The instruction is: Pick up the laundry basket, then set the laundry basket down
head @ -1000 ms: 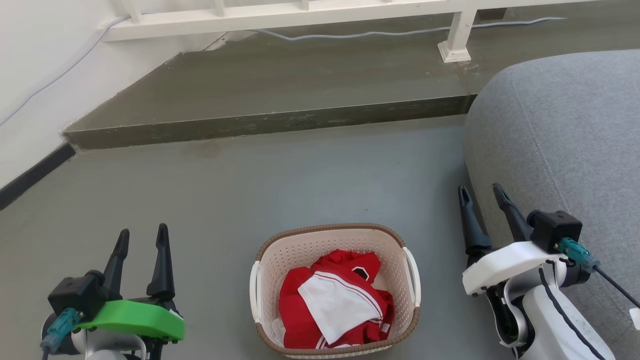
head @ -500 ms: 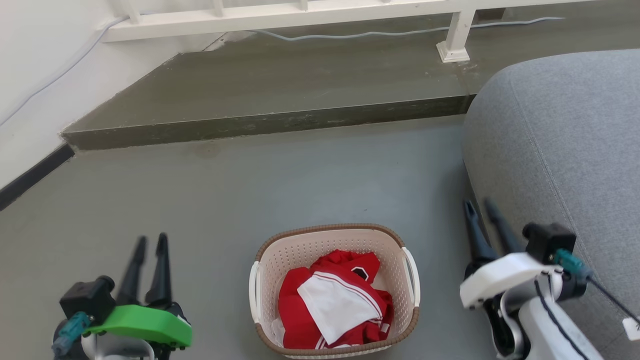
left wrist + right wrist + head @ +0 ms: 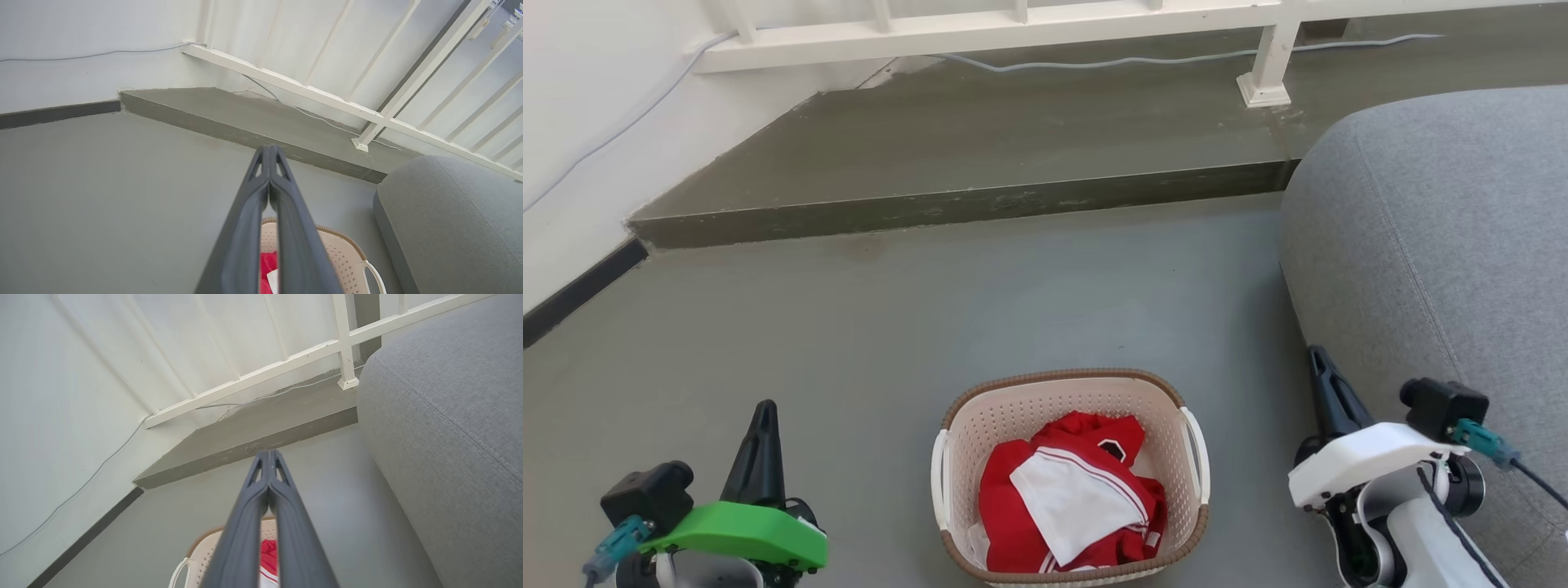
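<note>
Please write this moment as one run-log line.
left gripper: shut, empty | right gripper: shut, empty | laundry basket: on floor, untouched

laundry basket [image 3: 339,255] partly hidden behind fingers [image 3: 245,228] of left hand [image 3: 269,152], cut off below

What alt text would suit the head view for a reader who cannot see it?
A cream laundry basket holding red and white clothes sits on a grey floor between the left gripper and right gripper, both with fingers closed, holding nothing. A grey sofa stands at right.
</note>
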{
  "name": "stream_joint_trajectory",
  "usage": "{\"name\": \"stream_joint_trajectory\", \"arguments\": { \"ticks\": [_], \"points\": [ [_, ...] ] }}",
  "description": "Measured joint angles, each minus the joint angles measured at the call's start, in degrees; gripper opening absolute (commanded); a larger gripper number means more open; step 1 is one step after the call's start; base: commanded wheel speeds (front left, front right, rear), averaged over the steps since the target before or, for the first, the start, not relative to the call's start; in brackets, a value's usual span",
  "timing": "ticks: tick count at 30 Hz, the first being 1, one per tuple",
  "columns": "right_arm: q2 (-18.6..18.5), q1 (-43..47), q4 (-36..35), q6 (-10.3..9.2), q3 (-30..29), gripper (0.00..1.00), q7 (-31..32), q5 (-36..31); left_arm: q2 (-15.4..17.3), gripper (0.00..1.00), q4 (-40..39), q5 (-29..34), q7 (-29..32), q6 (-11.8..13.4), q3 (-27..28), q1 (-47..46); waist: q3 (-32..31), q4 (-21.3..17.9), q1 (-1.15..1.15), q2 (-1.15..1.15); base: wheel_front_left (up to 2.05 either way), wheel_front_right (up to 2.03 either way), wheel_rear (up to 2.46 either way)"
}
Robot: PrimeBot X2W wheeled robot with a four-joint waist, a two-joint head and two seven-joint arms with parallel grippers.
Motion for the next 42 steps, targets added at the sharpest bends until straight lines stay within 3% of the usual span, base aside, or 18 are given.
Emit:
{"name": "stream_joint_trajectory", "arguments": {
  "ticks": [42],
  "points": [
    [1.2, 0.0, -1.1, 4.28, -9.5, 0.00, 8.4, 29.4, 0.0, 0.00, 0.7, -27.4, 8.6, 0.0, 3.7, -0.4, -1.4, 0.7, 0.00, 0.00, 0.00, 0.00, 0.00]
  ]
}}
